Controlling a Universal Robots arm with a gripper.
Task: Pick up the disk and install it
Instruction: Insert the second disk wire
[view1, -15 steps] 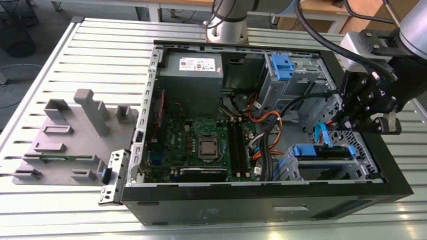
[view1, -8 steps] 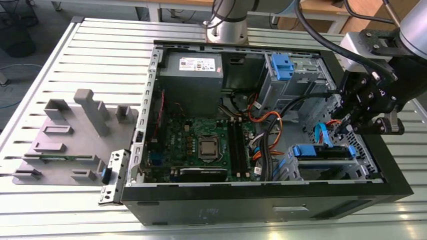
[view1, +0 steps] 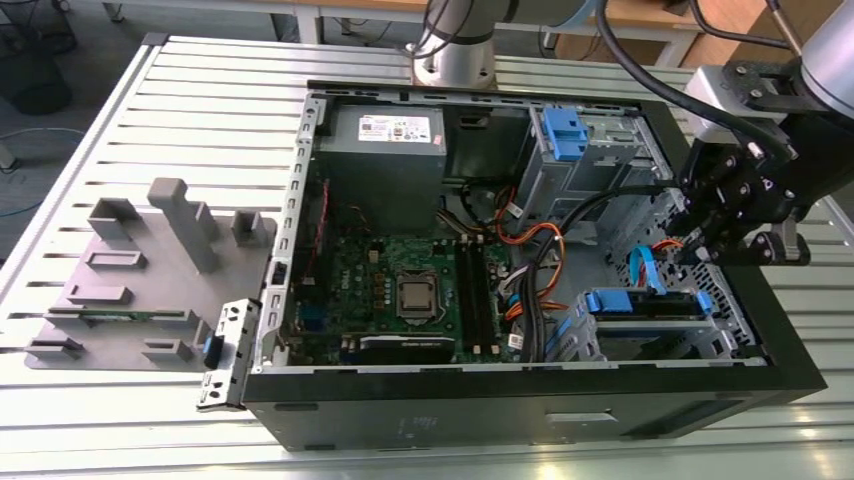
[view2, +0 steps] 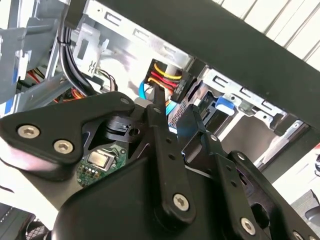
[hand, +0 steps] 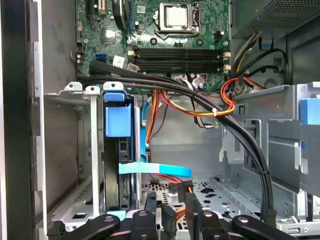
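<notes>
The disk (view1: 651, 308), a flat silver drive with blue plastic rails, sits in the low bay at the front corner of the open computer case, on the exterior view's right. In the first wrist view the disk (hand: 119, 150) stands edge-on in its metal bracket, with a blue tab on top. My gripper (view1: 694, 252) hangs just above and behind that bay, near the case's side wall. Its black fingers (view2: 159, 107) stand a little apart with nothing between them. They point at a power plug (view2: 167, 77) with red and yellow wires. My gripper (hand: 170, 202) is clear of the disk.
A grey power-supply box (view1: 387, 140) and a tall silver cage with a blue latch (view1: 565, 135) stand at the back of the case. The motherboard (view1: 400, 290) covers the floor. Black and orange cables (hand: 200, 102) cross near the bay. A grey fixture (view1: 147, 260) lies outside.
</notes>
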